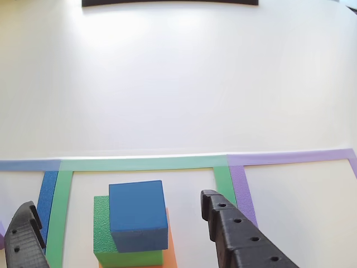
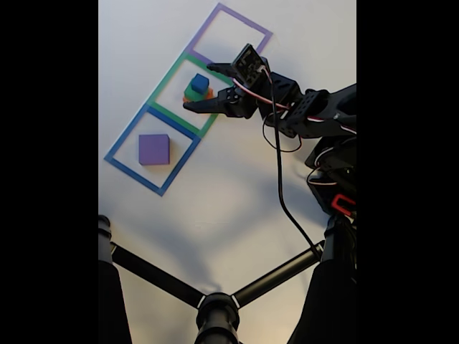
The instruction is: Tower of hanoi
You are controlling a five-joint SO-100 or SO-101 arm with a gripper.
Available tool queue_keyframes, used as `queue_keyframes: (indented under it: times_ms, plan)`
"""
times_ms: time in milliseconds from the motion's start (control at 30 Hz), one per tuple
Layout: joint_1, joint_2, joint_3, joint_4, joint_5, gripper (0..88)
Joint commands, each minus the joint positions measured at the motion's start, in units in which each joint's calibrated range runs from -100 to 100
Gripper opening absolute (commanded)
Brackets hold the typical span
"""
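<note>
We see the claw (image 2: 202,88) spread wide, holding nothing, its two black fingers (image 1: 234,231) on either side of a small stack without touching it. The stack sits inside the green tape square (image 2: 166,80): blue cube (image 1: 138,215) on top, skewed on the green block (image 1: 103,231), with the orange block (image 1: 170,251) under both. In the fixed view the purple block (image 2: 154,149) lies flat alone in the blue tape square (image 2: 129,136); the purple tape square (image 2: 247,21) sits beyond on the white bench (image 2: 215,186).

Tape squares (image 2: 153,117) on white table (image 1: 178,84)
</note>
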Motion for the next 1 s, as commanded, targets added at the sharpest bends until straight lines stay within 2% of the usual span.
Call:
queue_keyframes:
  times_ms: [0, 300, 700, 967]
  plan:
    - [-1.12, -0.2, -1.87, -1.63, 0.0, 31.7]
    - [-2.27, 2.2, -2.69, -2.52, 0.0, 30.1]
    - [-2.8, 5.01, -5.05, -3.9, 0.0, 19.2]
    - [-2.95, 4.77, -4.59, -3.74, 0.0, 19.9]
